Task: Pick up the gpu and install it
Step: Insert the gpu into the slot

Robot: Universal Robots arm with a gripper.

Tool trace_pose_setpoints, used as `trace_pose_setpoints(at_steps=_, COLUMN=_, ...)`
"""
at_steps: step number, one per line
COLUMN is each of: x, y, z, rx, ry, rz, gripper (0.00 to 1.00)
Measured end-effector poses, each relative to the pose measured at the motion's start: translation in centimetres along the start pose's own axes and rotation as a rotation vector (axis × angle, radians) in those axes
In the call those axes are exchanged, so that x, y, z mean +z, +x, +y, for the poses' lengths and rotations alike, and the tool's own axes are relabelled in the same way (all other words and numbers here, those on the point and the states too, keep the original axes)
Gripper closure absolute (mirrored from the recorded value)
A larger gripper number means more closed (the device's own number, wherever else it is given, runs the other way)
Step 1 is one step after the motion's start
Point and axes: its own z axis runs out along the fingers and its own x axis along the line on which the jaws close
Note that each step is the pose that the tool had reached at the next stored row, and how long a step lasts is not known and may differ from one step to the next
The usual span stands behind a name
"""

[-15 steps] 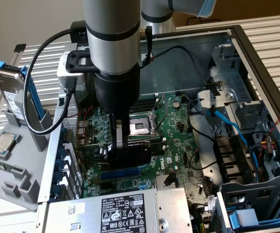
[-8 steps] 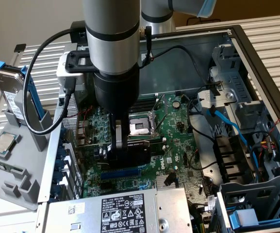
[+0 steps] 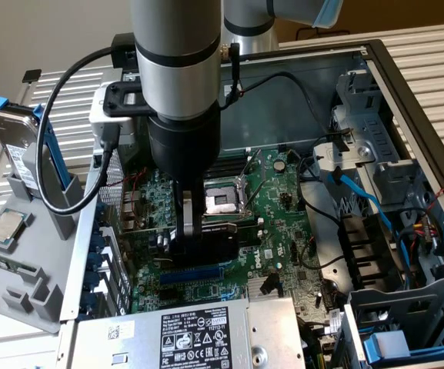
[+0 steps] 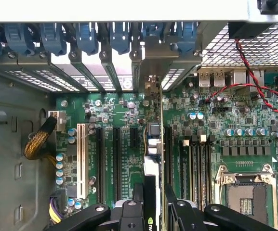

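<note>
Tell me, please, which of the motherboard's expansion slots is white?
The slot at the end of the row, beside the yellow braided cable, farthest from the CPU socket; the rest look dark.

- The gpu (image 4: 153,144), a small green circuit-board card with a black shroud, shows edge-on in the wrist view. Its near end is hidden between the 2 black fingers (image 4: 138,199), which the picture's edge cuts off.
- In the exterior view, the grey robot arm (image 3: 177,46) covers much of the gpu. Whether the card sits in a slot cannot be told.
- The silver power-supply box (image 3: 129,338) is cut by the exterior view's lower edge, and its black label's print is too small to read.
- The grey plastic parts holder (image 3: 21,284) runs off the exterior view's left edge.
</note>
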Motion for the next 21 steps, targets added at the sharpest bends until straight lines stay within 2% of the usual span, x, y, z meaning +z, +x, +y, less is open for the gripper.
trace_pose_setpoints(at_steps=21, x=0.37, y=-0.04, z=0.27, rx=0.000, ry=0.0003, rz=0.0024, gripper=0.73)
